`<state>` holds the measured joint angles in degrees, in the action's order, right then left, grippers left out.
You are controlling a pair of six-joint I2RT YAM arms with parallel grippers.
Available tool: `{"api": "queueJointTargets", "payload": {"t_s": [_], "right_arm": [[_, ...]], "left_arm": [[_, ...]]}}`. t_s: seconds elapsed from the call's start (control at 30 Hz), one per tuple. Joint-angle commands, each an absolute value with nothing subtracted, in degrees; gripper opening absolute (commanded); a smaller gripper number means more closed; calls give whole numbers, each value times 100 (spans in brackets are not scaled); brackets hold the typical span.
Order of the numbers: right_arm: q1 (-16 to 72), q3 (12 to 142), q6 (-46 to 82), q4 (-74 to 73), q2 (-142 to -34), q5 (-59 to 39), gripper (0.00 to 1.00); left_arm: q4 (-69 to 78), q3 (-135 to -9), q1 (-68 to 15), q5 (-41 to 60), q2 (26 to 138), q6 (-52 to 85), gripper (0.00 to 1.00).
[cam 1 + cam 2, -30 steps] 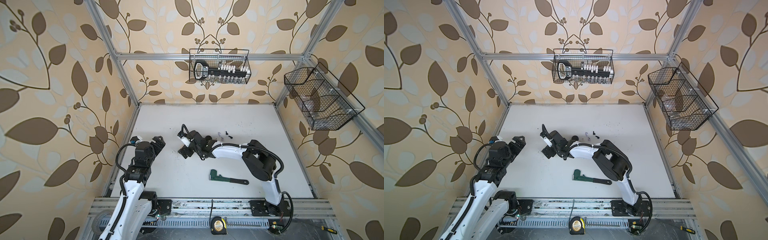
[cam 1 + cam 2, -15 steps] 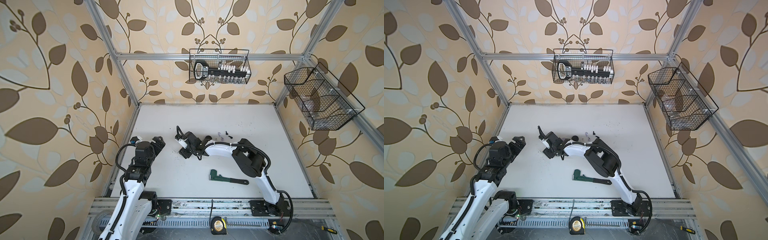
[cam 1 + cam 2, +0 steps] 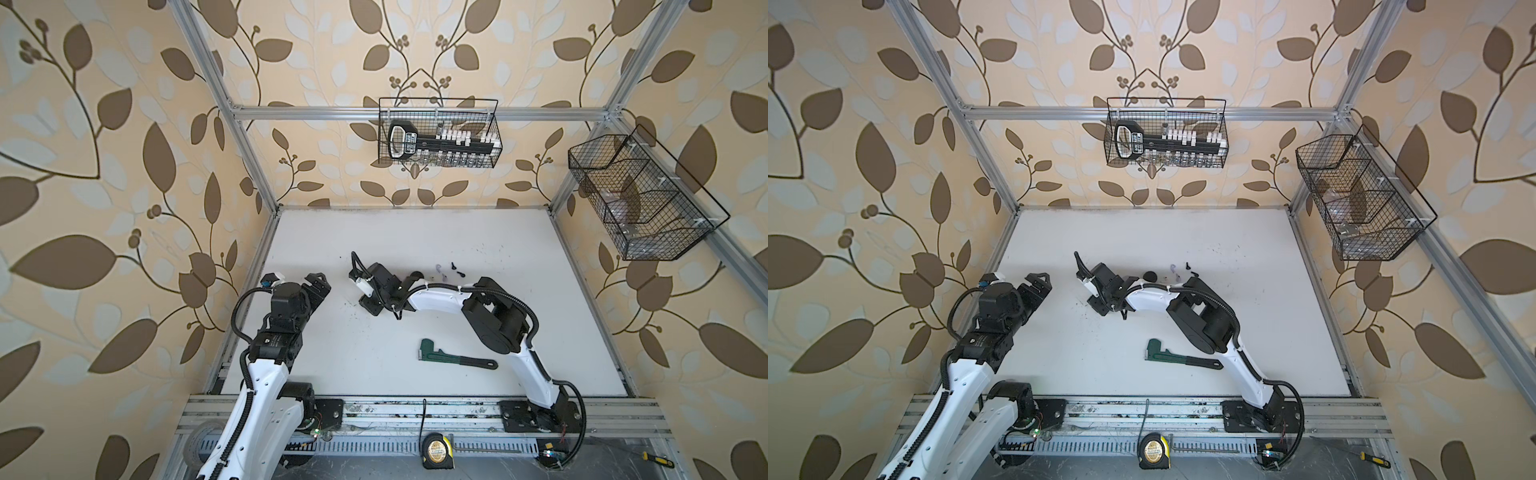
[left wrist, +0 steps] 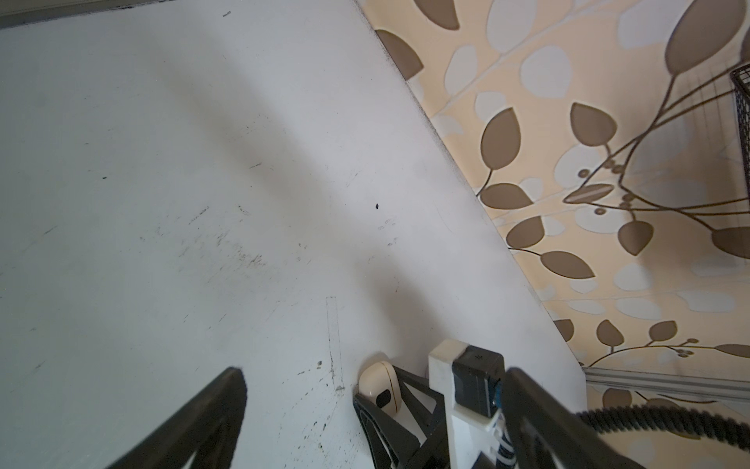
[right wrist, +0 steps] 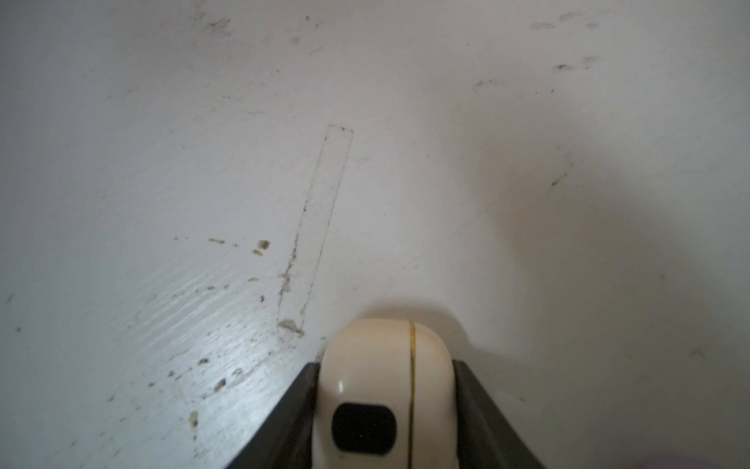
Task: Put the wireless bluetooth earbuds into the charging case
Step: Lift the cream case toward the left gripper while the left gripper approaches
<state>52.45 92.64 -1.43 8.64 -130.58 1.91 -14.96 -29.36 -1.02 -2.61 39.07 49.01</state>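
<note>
Clasping cream charging case (image 5: 383,390), hidden from top views: right fingers (image 5: 290,410); left fingers (image 4: 203,418) splayed

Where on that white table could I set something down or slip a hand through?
Widest: the bare table strip between the back wall and the earbuds, and the right side beyond the right arm. Smaller: between the left gripper and the wrench. Crowded: the middle, where the right gripper clasps the cream case near a black case and the earbuds.

Right pincer (image 5: 385,367) now snug around case (image 5: 379,349)
</note>
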Motion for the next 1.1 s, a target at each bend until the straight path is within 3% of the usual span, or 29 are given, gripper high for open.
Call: {"api": "queueJointTargets", "payload": {"t_s": [0.0,0.4,0.77,0.9,1.0,1.07], "right_arm": [[5252,9240,-333,1085,-13132,246,52],[5228,9016,-423,981,-13002,57,46],[5216,8198,-412,443,-12461,-34,30],[5204,7544,-417,169,-11733,39,26],[5203,7002,-474,-31,-11061,97,22],[5212,6594,-533,-254,-10603,185,20]], "left_arm": [[-1451,-3221,-52,-377,3902,4852,99],[-1462,-3215,-52,-377,3894,4860,99],[-1897,-3329,-52,-214,3937,5315,99],[-2736,-3533,-57,570,3921,5302,99],[-1411,-2967,-47,1603,4028,5135,99],[-1454,-3222,-44,1979,4213,4693,99]]}}
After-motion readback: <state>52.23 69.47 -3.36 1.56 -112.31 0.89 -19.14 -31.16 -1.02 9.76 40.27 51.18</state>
